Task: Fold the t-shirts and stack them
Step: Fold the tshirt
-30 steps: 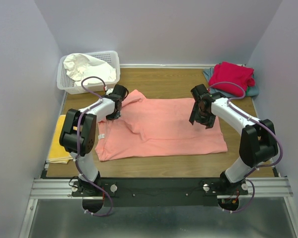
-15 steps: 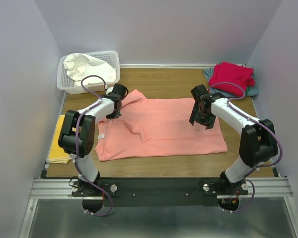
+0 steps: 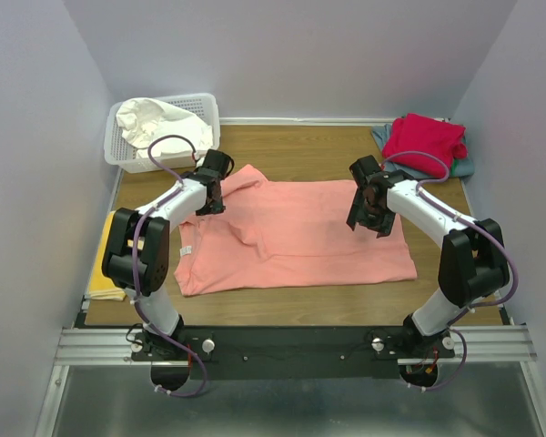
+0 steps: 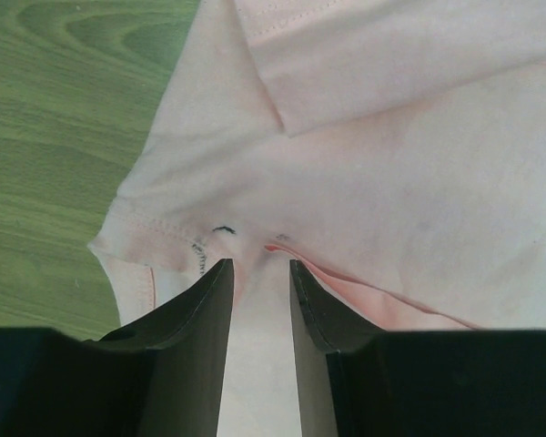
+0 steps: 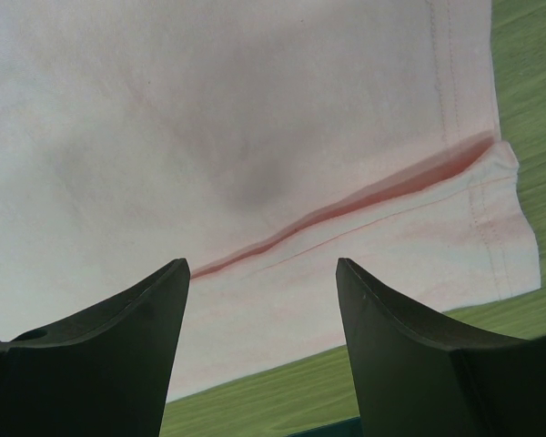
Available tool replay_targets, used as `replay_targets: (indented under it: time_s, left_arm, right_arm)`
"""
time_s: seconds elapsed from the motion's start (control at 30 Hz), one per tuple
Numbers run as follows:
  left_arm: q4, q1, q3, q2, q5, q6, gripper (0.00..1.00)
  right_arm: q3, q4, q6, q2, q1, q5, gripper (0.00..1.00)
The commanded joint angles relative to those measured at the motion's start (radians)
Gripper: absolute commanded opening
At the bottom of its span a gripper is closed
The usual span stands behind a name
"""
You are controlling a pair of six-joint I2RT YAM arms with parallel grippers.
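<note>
Salmon-pink shirt [image 3: 291, 232] lies spread across the middle of the table [image 3: 309, 146], its left sleeve partly hidden under the left gripper [image 4: 259, 264]. Those jaws stand narrowly parted, with bunched cloth at the tips but nothing pinched. A small white tag [image 3: 187, 248] sits near the left edge, too tiny to read. Right gripper [image 5: 262, 264] hangs wide open over the right hem, empty. Far right, the crimson shirt [image 3: 425, 138] covers most of the grey-blue one [image 3: 464, 167]. Far left, the white shirt [image 3: 155, 123] is heaped in the basket [image 3: 205, 114].
</note>
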Motion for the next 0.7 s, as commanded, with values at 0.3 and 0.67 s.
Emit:
replay_targets:
  time_s: [0.3,0.67]
  left_arm:
    - [0.052,0.005,-0.055,0.054,0.079,0.019,0.36]
    - [0.040,0.008,-0.033,0.084,0.001,0.008,0.00]
  right_arm:
    - [-0.005,0.008,0.011,0.014,0.008,-0.002,0.74]
    - [0.002,0.008,0.011,0.016,0.006,-0.005,0.74]
